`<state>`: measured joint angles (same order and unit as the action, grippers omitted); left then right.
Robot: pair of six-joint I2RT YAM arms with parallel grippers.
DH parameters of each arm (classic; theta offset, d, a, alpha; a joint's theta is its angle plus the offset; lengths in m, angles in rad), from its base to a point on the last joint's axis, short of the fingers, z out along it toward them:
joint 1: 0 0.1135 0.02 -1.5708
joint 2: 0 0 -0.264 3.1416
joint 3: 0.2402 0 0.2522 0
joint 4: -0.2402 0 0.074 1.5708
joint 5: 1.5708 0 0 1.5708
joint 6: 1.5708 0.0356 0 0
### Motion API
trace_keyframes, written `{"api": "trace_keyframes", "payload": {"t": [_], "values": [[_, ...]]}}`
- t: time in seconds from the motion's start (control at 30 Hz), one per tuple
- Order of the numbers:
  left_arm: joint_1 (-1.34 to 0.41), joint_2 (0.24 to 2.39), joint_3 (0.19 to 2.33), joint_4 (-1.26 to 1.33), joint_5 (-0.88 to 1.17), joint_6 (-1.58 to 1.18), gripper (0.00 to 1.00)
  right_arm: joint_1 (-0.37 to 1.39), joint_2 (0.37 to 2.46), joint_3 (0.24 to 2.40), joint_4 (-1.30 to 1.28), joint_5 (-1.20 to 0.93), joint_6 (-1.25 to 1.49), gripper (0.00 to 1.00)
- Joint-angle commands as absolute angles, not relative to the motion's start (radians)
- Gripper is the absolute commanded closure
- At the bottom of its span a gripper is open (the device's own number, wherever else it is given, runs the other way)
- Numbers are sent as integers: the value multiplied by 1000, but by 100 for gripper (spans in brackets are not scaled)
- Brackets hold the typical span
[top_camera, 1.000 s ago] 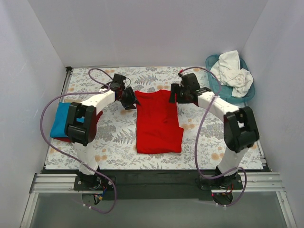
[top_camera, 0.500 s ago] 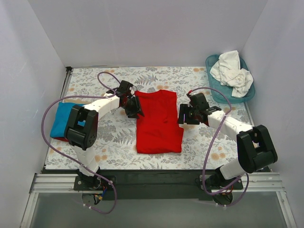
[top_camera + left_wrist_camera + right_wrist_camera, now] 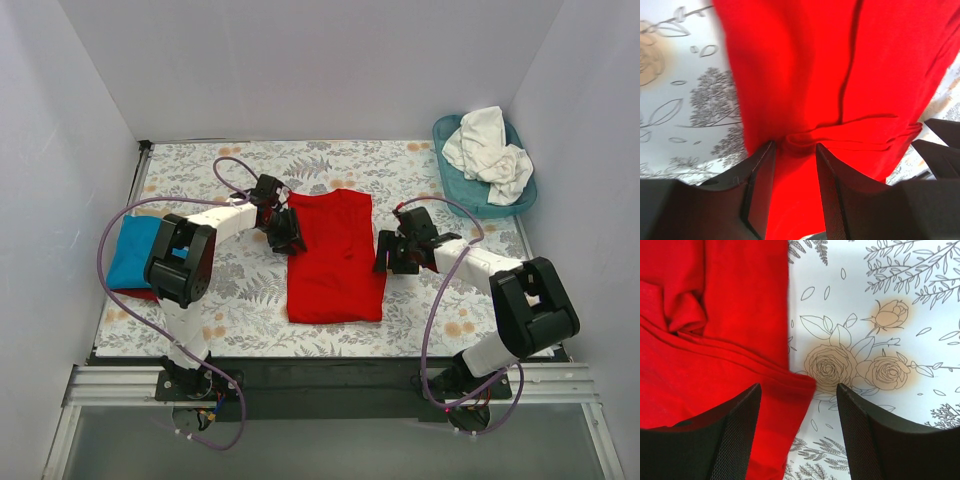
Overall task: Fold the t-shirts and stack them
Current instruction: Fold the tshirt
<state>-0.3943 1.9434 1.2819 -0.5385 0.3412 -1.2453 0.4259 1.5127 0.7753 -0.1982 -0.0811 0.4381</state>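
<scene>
A bright red t-shirt (image 3: 335, 255), folded into a long strip, lies flat in the middle of the table. My left gripper (image 3: 290, 232) is open over its left edge. In the left wrist view the red cloth (image 3: 840, 65) fills the gap between the left gripper's (image 3: 794, 147) jaws, with a small bunched fold at the tips. My right gripper (image 3: 388, 255) is open wide at the shirt's right edge. In the right wrist view a folded corner of the shirt (image 3: 715, 340) lies between the right gripper's (image 3: 799, 387) fingers. A folded turquoise t-shirt (image 3: 130, 250) lies at the far left. White t-shirts (image 3: 490, 150) are heaped in the basket.
The teal plastic basket (image 3: 520, 205) stands at the back right corner. A floral table cloth (image 3: 240, 300) covers the table. White walls close in the left, back and right sides. A strip of red cloth (image 3: 135, 293) shows under the turquoise shirt.
My right gripper has moved from the shirt's far right corner toward me along its right edge. My left gripper has moved a little nearer along the left edge. The red shirt lies still.
</scene>
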Motion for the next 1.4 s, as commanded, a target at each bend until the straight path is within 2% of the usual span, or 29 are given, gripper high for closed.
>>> {"api": "trace_keyframes", "payload": {"t": [0.0,0.27,0.57,0.7,0.8,0.9,1.07,1.17,1.2,1.27,1.3,1.37], "values": [[-406,1918,1278,-500,388,-1236,64,429,1525,756,-144,-106,457,32],[-407,1913,1262,-500,400,-1238,71,437,1531,732,-129,-126,477,44],[-407,1902,1247,-511,374,-1236,72,448,1497,695,-138,-137,495,44],[-408,1904,1247,-511,379,-1238,73,448,1464,672,-170,-74,512,41],[-407,1902,1246,-511,380,-1238,77,448,1442,650,-173,-51,532,38],[-407,1904,1246,-511,377,-1241,81,449,1445,650,-175,-54,549,40],[-407,1911,1250,-508,390,-1247,90,454,1480,669,-152,-60,551,48],[-408,1911,1253,-509,394,-1249,97,454,1503,678,-124,-75,546,57],[-407,1910,1252,-509,396,-1250,99,454,1506,686,-123,-78,543,63],[-407,1907,1250,-509,399,-1252,100,454,1514,699,-118,-84,537,69],[-407,1904,1249,-509,397,-1253,100,454,1516,716,-118,-90,529,79],[-407,1895,1246,-509,396,-1256,100,456,1508,732,-120,-94,522,87]]}}
